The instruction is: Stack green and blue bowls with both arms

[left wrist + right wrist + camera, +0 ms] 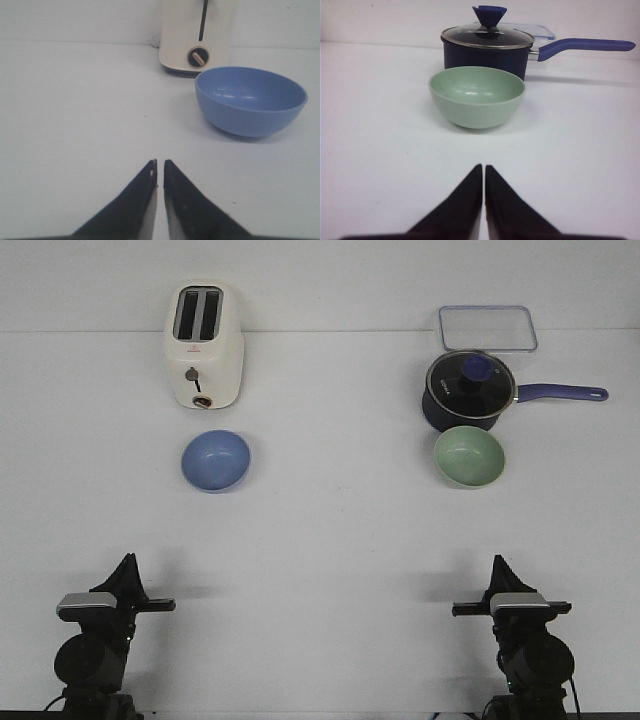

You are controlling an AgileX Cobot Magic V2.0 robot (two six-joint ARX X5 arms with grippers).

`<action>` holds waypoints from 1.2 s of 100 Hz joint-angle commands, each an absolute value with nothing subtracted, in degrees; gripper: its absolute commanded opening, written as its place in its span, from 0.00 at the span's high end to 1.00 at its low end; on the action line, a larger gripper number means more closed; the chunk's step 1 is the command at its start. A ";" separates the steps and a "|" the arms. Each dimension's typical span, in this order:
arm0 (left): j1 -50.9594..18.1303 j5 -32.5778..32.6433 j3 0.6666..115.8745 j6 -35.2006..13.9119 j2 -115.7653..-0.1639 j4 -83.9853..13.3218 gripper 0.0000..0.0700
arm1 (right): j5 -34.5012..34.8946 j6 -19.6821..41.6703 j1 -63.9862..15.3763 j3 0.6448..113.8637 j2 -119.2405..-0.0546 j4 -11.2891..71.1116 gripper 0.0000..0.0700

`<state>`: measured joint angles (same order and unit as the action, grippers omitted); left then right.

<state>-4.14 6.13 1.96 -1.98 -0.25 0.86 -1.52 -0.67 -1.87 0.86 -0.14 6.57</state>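
Both arms stand at the near edge of the table, well apart from everything on it. The left gripper [160, 165] has its fingers drawn together to a thin slit and holds nothing; the right gripper [484, 169] is likewise closed and empty.

The blue bowl [216, 461] sits upright on the left side, just in front of the white toaster [204, 345]. The green bowl [469, 457] sits upright on the right side, immediately in front of the navy saucepan [468, 391]; whether they touch cannot be told. A clear container [487, 328] lies at the far right, beyond the pan.

Assessment: no step is begun; neither bowl is grasped. Recommended practice: spread each claw before the reach and take the bowl by its near rim, one finger inside and one outside. The right arm should come in from the near side, as the pan crowds the far rim. Lift clear before carrying across, lower one bowl squarely into the other, and release only once seated.
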 commanded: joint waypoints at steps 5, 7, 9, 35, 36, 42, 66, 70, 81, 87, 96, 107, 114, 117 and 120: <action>-4.14 6.15 0.80 -1.06 -0.19 1.69 0.98 | -1.50 -1.10 -1.85 0.73 -0.08 5.82 0.99; -4.14 6.13 0.80 -1.06 -0.19 1.72 0.98 | -1.50 -1.10 -1.87 0.73 -0.08 5.82 0.99; -4.14 6.13 0.80 -1.06 -0.19 1.72 0.98 | -1.48 -1.10 -1.85 0.73 -0.08 5.82 0.99; -4.14 6.15 0.80 -1.06 -0.19 1.72 0.98 | -1.50 -1.10 -1.85 0.73 -0.08 5.82 0.99; -4.14 6.15 0.80 -1.06 -0.19 1.72 0.98 | -1.50 -1.10 -1.85 0.73 -0.08 5.82 0.99; -4.14 6.15 0.80 -1.06 -0.19 1.69 0.98 | -1.48 -1.10 -1.85 0.73 -0.08 5.82 0.99; -4.14 6.13 0.80 -1.06 -0.19 1.69 0.98 | -1.48 -1.10 -1.85 0.73 -0.08 5.82 0.99; -4.14 6.15 0.80 -1.06 -0.19 1.72 0.98 | -1.43 -0.75 -1.85 0.73 -0.08 5.54 0.99; -4.14 6.15 0.80 -1.06 -0.19 1.69 0.98 | 0.64 4.93 -2.02 0.73 -0.08 5.78 0.99; -4.14 6.13 0.80 -1.06 -0.19 1.72 0.98 | 2.09 7.92 -2.02 0.73 -0.08 6.20 0.99; -4.14 6.15 0.80 -1.06 -0.19 1.69 0.98 | 3.11 10.74 -2.02 0.73 -0.08 6.31 0.99; -4.14 6.13 0.80 -1.06 -0.19 1.69 0.98 | 3.22 18.44 -2.02 0.82 -0.08 5.48 0.99; -4.14 6.15 0.80 -1.06 -0.19 1.72 0.98 | 4.16 22.83 -2.02 2.70 -0.08 6.85 0.99; -4.14 6.15 0.80 -1.06 -0.19 1.69 0.98 | 4.38 24.32 -2.02 4.38 -0.14 8.43 0.99; -4.14 6.13 0.80 -1.06 -0.19 1.69 0.98 | 4.10 25.12 -2.02 6.42 -0.51 10.09 0.99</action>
